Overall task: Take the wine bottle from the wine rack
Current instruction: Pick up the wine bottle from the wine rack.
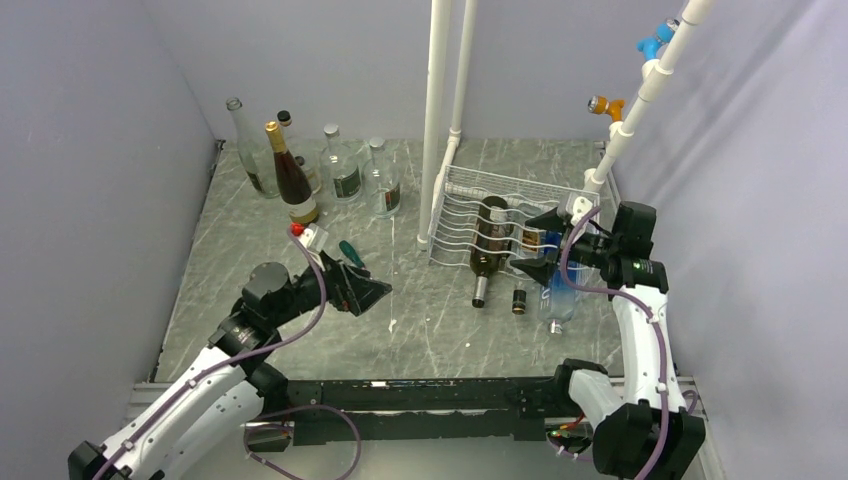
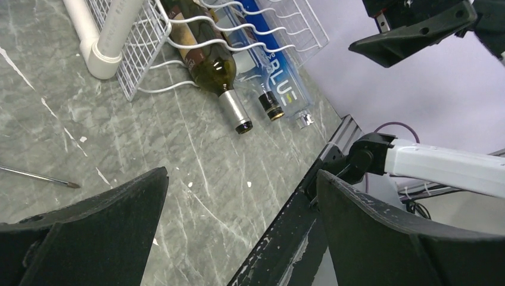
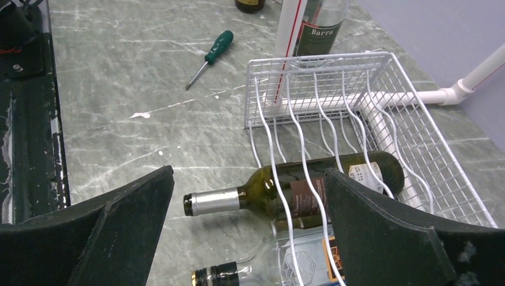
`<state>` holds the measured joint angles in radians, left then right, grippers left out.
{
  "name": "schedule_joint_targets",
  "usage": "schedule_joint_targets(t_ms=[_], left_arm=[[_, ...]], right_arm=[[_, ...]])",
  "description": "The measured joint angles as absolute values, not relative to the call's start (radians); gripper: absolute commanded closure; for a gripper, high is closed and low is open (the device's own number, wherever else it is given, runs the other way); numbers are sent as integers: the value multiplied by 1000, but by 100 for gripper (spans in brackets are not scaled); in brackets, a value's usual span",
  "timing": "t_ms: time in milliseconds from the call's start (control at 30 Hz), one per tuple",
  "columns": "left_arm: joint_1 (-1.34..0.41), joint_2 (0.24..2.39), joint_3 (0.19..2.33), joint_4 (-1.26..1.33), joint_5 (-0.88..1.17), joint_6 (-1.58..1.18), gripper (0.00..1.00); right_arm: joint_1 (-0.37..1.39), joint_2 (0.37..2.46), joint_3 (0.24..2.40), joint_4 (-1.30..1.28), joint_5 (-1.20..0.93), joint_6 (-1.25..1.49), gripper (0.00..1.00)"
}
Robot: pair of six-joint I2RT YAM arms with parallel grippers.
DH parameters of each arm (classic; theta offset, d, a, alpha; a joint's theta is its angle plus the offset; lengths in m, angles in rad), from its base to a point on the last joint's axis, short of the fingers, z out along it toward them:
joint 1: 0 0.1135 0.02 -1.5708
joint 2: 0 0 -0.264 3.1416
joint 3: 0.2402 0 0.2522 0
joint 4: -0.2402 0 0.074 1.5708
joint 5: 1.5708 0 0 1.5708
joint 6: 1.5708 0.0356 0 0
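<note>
Right jaws: spread wide and empty, hovering over the rack's 3 o'clock end.
Left jaws: spread wide and empty, above the counter, well off toward the rack's 9 o'clock.
Wine bottle: the dark green glass wine bottle (image 1: 488,248) lies in the white wire wine rack (image 1: 510,187), its silver-foiled neck poking out toward 6 o'clock.
Neighbour: a clear glass bottle with a black-and-orange label lies at its 3 o'clock.
Counter: a grey marbled counter (image 1: 420,330), with a green-handled screwdriver (image 1: 351,253) near the left jaws.
</note>
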<state>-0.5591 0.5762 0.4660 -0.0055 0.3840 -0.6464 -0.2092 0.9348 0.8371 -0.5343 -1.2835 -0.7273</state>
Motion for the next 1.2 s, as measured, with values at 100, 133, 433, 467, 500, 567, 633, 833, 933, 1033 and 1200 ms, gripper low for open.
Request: schedule_joint_targets(t_ms=[100,133,433,467,500,567,633,833,933,1033,1200], left_arm=[[-601,588,426,53,340,-643,1],[-614,593,406,79,330,-643,1],[-692,620,323,236,260,-648,1],[-702,627,313,263,253,-651,0],[-712,633,306,283,249,-652,0],[-735,653,291,321,234,-659,1],[-760,679,280,352,219,-667,1],[-864,797,276,449,142,-676,1],[-924,867,275,519,84,-676,0],[-983,949,275,611,25,-677,1],[-1056,1140,290,752,-75,-699,0]], right_arm=[[-212,945,837,-542,-1279,-729,0],[-215,948,837,-548,-1279,-730,0],[-262,971,855,-606,-1283,-759,0],[-265,971,855,-608,-1283,-760,0],[-268,972,856,-610,-1283,-760,0],[-271,973,856,-610,-1283,-759,0],[-274,973,856,-609,-1283,-759,0],[-276,973,856,-592,-1273,-731,0],[-276,973,855,-577,-1260,-710,0],[-276,972,855,-565,-1254,-694,0],[-276,969,856,-549,-1238,-670,0]])
